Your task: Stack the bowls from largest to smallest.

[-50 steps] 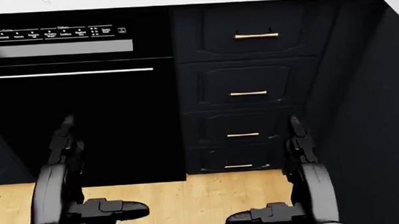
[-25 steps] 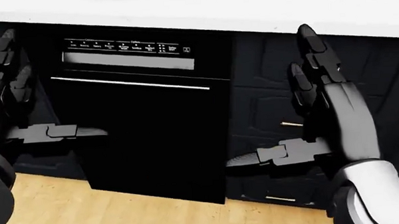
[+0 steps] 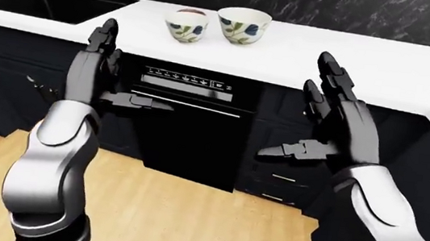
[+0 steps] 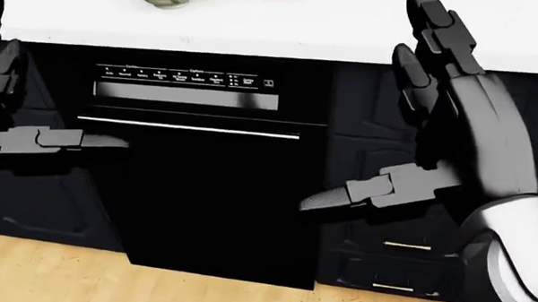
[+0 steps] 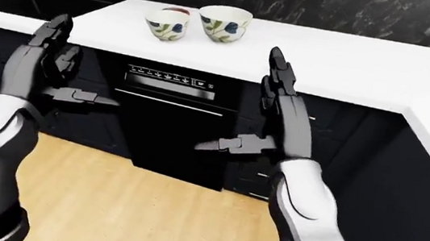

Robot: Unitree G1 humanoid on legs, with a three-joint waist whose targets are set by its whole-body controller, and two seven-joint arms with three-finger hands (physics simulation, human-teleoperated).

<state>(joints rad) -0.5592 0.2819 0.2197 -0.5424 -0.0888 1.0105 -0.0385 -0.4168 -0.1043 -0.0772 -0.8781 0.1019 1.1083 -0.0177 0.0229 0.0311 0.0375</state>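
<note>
Sink [image 3: 50, 1]: a black basin is seen set into the white counter at the upper left of the left-eye view, well apart from both hands
Left hand [image 3: 99, 68]: raised below the counter edge, fingers straight and spread, thumb held out sideways; nothing is gripped
Smaller bowl [image 3: 186, 25]: a white bowl with blue floral print is seen upright on the counter [image 3: 383, 70], just beside its larger neighbour
Larger bowl [image 3: 243, 25]: placed to the right of the smaller one, close to it; whether the rims touch cannot be told
Dishwasher [image 3: 186, 126]: a black front with a control strip is seen under the counter, directly below the bowls
Right hand [image 3: 336, 125]: lifted with fingers extended upward and thumb out to the side, empty
Change: the head view has been raised from floor and drawers a second ago to the counter edge now; the camera is judged to have tilted up, and both hands have been brought up from hanging low
Meaning: the bowls are now in sight but unstacked and out of contact; the reach is judged to be just beginning
</note>
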